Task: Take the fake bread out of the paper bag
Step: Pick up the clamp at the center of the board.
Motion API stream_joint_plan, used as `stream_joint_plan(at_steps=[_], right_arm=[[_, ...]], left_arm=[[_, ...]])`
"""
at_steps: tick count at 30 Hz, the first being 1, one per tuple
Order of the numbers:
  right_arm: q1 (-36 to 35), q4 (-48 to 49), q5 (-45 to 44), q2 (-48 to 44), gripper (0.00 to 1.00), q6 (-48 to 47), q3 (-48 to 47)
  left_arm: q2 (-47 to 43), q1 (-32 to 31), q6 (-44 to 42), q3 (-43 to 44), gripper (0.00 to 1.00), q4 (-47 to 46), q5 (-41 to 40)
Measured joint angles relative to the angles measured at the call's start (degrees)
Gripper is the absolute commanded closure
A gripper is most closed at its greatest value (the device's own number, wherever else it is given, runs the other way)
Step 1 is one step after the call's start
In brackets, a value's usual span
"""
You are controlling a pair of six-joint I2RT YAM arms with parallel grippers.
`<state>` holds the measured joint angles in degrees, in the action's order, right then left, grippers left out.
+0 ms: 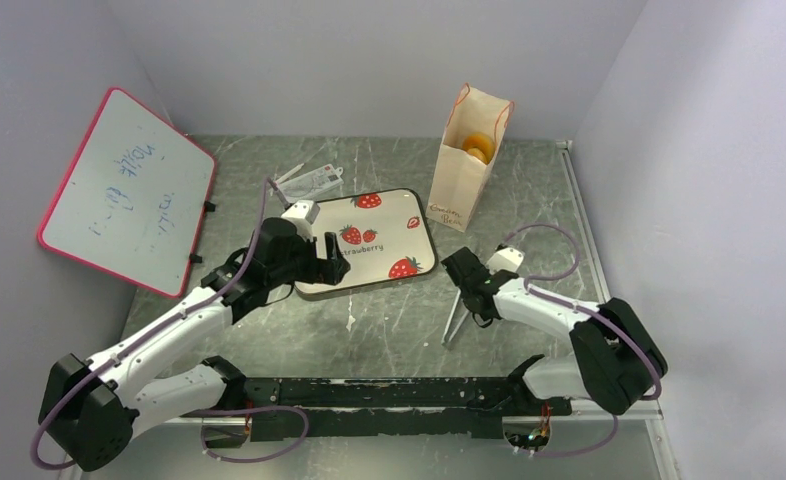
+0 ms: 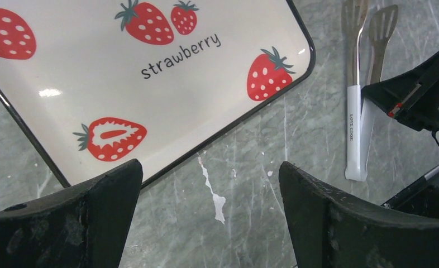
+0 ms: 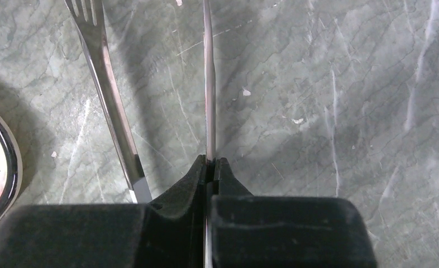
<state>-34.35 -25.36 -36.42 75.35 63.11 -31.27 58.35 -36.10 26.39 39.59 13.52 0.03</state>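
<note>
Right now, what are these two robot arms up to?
The right gripper is pinched shut on one leg of a pair of metal tongs on the table. The left gripper hangs open over the near edge of the strawberry tray, holding nothing. The paper bag stands upright at the back, with orange toy bread showing inside. None of the bread is out yet.

"strawberry" in black lowercase on the tray point(image 2: 66, 67); print on the tongs point(image 2: 353, 128) reads "LOVE COOK"; print on the paper bag point(image 1: 459, 190) is only partly legible.
</note>
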Motion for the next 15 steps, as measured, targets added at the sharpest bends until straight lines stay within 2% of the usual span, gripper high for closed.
stream_joint_plan(at_steps=[6, 10, 15], right_arm=[[-2.5, -4.8, 0.4, -4.5, 1.0, -0.2, -0.8], [-10.3, -9.2, -0.5, -7.6, 1.0, 0.2, -4.6], [-23.0, -14.0, -2.2, -6.5, 1.0, 2.9, -12.9]], left_arm=[[1.2, 0.0, 0.2, -0.5, 0.04, -0.3, 2.1], [3.2, -0.3, -0.4, -0.5, 0.04, -0.4, 3.7], [4.3, -1.5, -1.8, 0.9, 0.04, -0.9, 4.9]])
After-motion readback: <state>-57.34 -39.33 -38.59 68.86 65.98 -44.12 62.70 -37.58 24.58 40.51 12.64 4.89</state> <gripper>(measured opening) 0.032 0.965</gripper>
